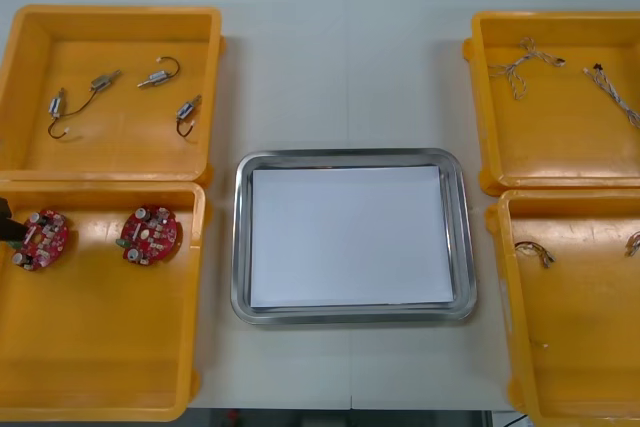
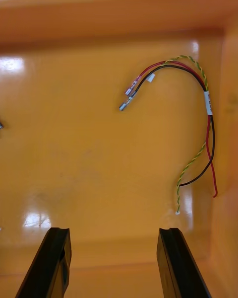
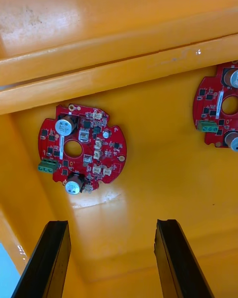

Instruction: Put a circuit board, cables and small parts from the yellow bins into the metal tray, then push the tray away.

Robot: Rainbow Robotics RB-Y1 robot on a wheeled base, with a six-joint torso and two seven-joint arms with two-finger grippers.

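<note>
— Entry one, left hand?
— My left hand [image 3: 113, 223]: fingers [image 3: 52, 258] spread wide, gripping nothing, over the near left glossy yellow plastic bin [image 1: 100, 367]. Just ahead of them lies a flat round red circuit board [image 3: 82, 149]: centre hole, silver capacitors, green terminal block. A second red board [image 3: 220, 107] lies well apart from it.
— Right hand?
— My right hand [image 2: 114, 231]: equally wide, empty, above a right-side yellow bin [image 2: 74, 154]; which one, I cannot tell. A thin, limp bundle of red, black and twisted yellow-green cable [image 2: 208, 109] curves beside the bin wall, beyond the fingers.
— Destination?
— Shiny rimmed metal tray [image 1: 240, 247], white inside, middle of the worktop [image 1: 350, 67], between the bins, nothing loaded yet.
— Hazards?
— My judgement: the board's thin edge may skid on slick plastic if I close off-centre; pinching components could crack them. The cable, hugging the wall, could slip out or snag.
</note>
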